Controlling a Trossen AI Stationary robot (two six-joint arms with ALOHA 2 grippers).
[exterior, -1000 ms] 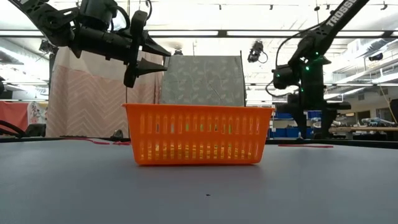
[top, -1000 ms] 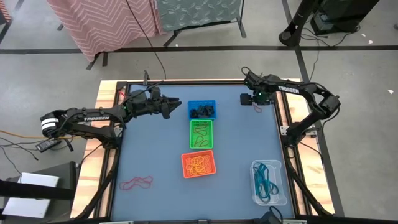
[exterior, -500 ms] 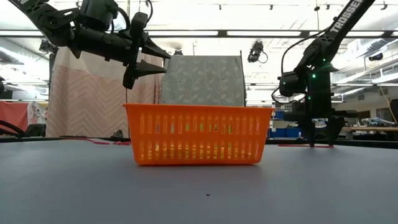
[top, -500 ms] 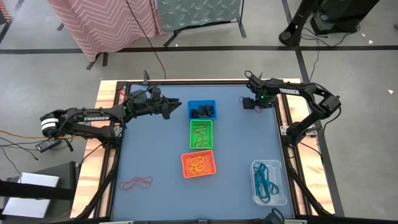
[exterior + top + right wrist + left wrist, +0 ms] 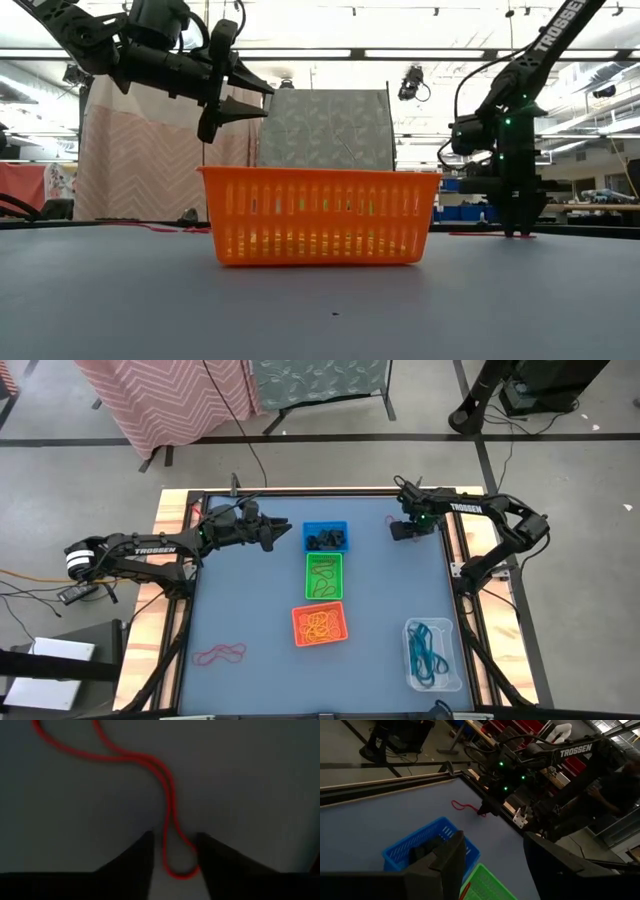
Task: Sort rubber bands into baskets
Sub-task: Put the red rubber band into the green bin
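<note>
A red rubber band (image 5: pixel 167 795) lies flat on the grey table near its far right corner (image 5: pixel 462 806). My right gripper (image 5: pixel 175 851) points straight down at it (image 5: pixel 402 532), its tips at the table (image 5: pixel 520 232), open with the band's looped end between the fingers. My left gripper (image 5: pixel 285 535) hovers open and empty above the table, left of the blue basket (image 5: pixel 325 525). In a row toward the near edge stand the blue, green (image 5: pixel 308 575) and orange baskets (image 5: pixel 296 623), each holding bands. My right gripper comes from above, one finger on each side of the band's looped end (image 5: pixel 179 872). One strand of that loop lies against the inner side of one finger (image 5: pixel 210 855). I cannot tell whether the other finger touches it. The band lies slack on the table.
A clear tub (image 5: pixel 410 650) with teal bands stands at the near right. Another red band (image 5: pixel 219 654) lies at the near left. In the low view the orange basket (image 5: pixel 320 215) fills the middle. Cables, stands and cloth-covered racks lie beyond the far edge.
My right gripper has come down to the table over the red band, shifting slightly and rolling about its own axis. Its fingers have drawn closer together around the band's end. The band has stayed on the table.
</note>
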